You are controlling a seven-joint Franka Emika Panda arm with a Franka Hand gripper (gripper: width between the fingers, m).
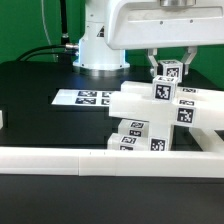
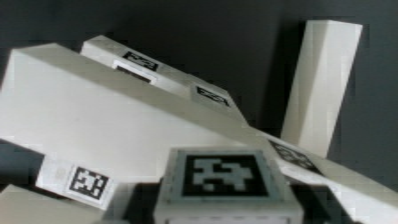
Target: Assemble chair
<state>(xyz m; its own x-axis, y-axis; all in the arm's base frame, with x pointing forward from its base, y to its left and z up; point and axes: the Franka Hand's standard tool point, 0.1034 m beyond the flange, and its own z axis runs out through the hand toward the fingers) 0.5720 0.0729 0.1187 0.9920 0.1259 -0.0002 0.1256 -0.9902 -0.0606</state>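
Nearest to me, along the bottom of the exterior view, a long low white rail [image 1: 70, 158] runs the full width of the frame, lying on the black table [image 1: 30, 90]. Just behind it, in the lower right of the frame, sits the chair [image 1: 150, 118], partly built: a blocky cluster of chunky matte white plastic pieces, with a flat slab lying at an angle on top and thicker blocks stacked under it. Black-and-white square tags are stuck on many of its faces, several in a column on the front block and others along the slab's upper edges. The plastic is plain and unglossy, with squared edges throughout.

The pincer [image 1: 169, 71] hangs from the white arm in the upper right of the exterior view. Its two fingers are drawn in tight on a small tagged white post [image 1: 170, 72] that stands at the top of the chair cluster. In the wrist view that same post [image 2: 224, 176] fills the lower middle of the frame, its big square tag facing the camera, with a broad white slab of the chair [image 2: 107, 110] slanting across the left and a long narrow white piece lying flat on the table at the upper right.

Left of the chair in the exterior view, near the middle of the frame, the marker board [image 1: 88, 97] lies flat on the table with its row of printed tags. The arm's white base [image 1: 98, 40] stands behind it at the top.
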